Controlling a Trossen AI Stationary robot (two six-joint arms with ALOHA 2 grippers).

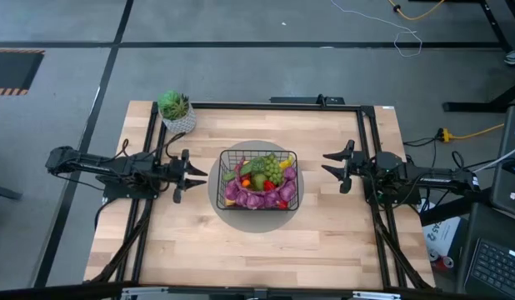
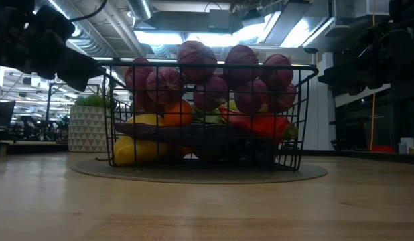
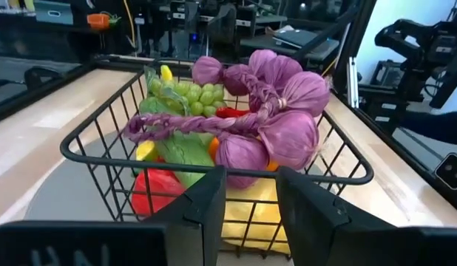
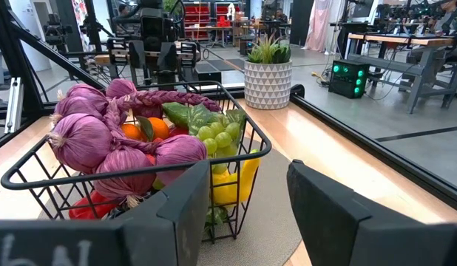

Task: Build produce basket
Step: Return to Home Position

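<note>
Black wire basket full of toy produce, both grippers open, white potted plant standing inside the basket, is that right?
No. The high view shows the white potted plant standing outside the black wire basket. The toy produce does fill it, and the left gripper and right gripper are open.

Bright, even overhead light; soft shadows

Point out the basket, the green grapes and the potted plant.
basket [image 2: 306, 67]: low view, top rim.
green grapes [image 3: 202, 96]: left wrist view, bunch's middle.
potted plant [image 4: 268, 83]: right wrist view, white pot.
</note>
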